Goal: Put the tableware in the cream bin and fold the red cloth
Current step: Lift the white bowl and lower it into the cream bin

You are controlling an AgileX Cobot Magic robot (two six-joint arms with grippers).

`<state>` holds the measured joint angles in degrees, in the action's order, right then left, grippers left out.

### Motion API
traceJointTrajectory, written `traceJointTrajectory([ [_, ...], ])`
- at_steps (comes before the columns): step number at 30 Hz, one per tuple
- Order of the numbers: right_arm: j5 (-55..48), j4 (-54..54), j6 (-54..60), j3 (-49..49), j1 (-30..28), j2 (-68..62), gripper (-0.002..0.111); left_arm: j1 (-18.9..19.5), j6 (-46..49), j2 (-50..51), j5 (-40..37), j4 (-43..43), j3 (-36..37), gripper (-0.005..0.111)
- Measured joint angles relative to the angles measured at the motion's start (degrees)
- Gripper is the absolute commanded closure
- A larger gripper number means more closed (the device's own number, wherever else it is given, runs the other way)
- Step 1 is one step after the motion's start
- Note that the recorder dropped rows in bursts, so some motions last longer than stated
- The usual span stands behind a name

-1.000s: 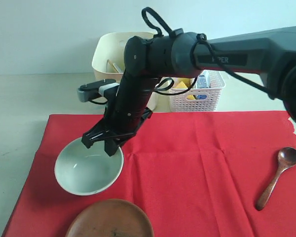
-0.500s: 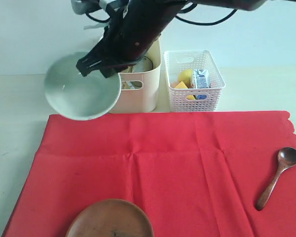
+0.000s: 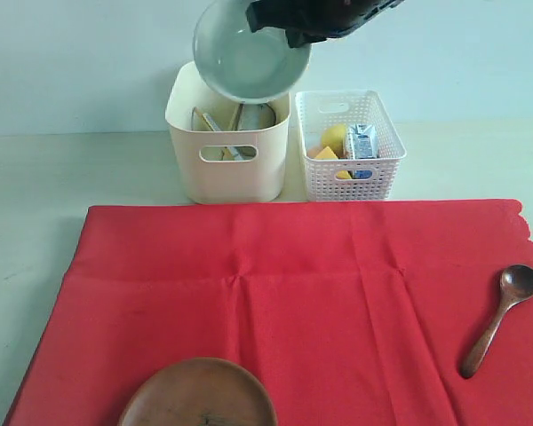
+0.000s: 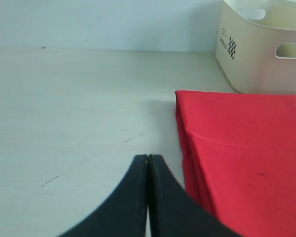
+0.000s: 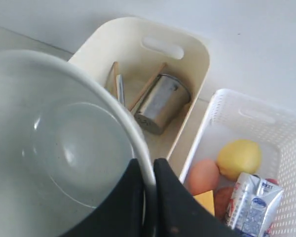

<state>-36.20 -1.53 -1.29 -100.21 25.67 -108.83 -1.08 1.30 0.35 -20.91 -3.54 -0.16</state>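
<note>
My right gripper is shut on the rim of the pale greenish-white bowl, which hangs tilted in the air above the cream bin. Inside the bin lie the steel cup, wooden chopsticks and a silver knife. The red cloth lies spread flat on the table. On it rest the brown wooden plate at the front edge and the wooden spoon at the right. My left gripper is shut and empty, low over the bare table beside the cloth's edge.
A white perforated basket stands right of the cream bin, holding a lemon, an egg, cheese and a blue milk carton. A pale wall runs behind both bins.
The right gripper lifted the bowl off the cloth, then carried it up and rightward to above the cream bin. The arm has left most of the exterior view.
</note>
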Motion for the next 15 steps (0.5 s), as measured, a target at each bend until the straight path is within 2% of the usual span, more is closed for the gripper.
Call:
traceJointTrajectory([
  [5, 7.8, -6.6, 0.9, 0.0, -3.5, -3.0, 0.108, 0.0, 0.0, 0.0, 0.0, 0.0, 0.0, 0.107],
  [10, 14.0, -10.5, 3.3, 0.0, -3.6, -7.7, 0.108, 0.0, 0.0, 0.0, 0.0, 0.0, 0.0, 0.107],
  [15, 16.5, -17.6, 11.0, 0.0, -3.6, -12.0, 0.108, 0.0, 0.0, 0.0, 0.0, 0.0, 0.0, 0.107],
])
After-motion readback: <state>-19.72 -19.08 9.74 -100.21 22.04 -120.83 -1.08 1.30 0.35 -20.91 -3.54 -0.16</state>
